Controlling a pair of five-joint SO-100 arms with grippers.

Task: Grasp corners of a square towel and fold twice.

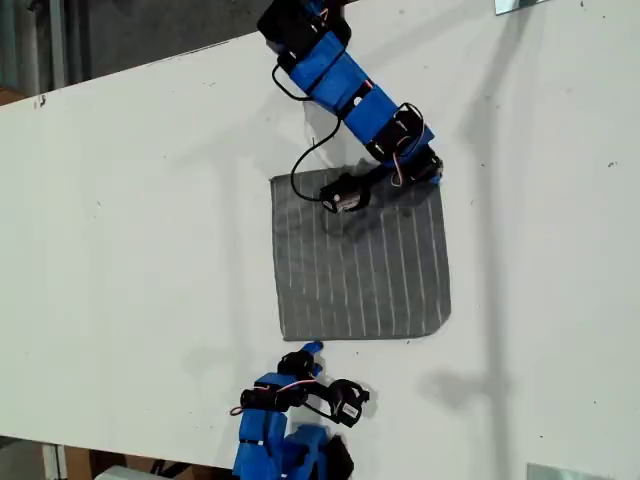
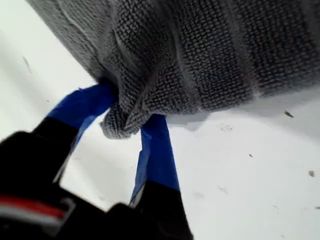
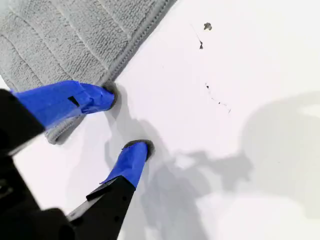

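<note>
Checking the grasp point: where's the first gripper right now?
My first gripper is shut on the towel at its far edge in the exterior view, toward that view's right corner, on the white table.

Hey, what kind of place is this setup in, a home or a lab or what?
Probably a lab or workshop bench, not a home: a bare white table bearing two blue arms, my first gripper pinching the towel, my second gripper open at a corner, nothing domestic around.
</note>
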